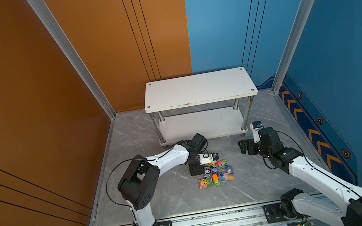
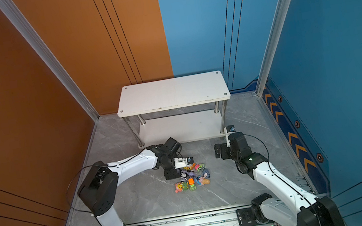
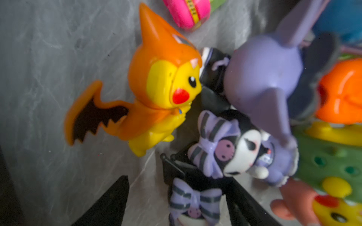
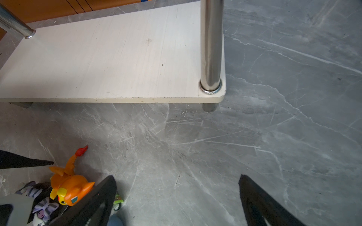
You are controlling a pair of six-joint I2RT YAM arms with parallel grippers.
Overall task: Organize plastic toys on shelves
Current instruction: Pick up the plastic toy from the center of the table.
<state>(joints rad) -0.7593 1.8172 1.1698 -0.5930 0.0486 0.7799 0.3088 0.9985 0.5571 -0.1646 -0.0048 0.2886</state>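
While both top views show the toys (image 1: 214,173) only as a tiny pile on the floor (image 1: 163,195) before the shelves (image 1: 198,88), the left wrist view shows the left claw (image 3: 179,177) half-spread around a purple-bowed toy (image 3: 195,199).

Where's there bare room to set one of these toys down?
Both white boards of the chrome-legged rack, top and lower, are bare. So is grey marbled floor between the plastic toy heap and aluminium front rail. Crowded: that heap.
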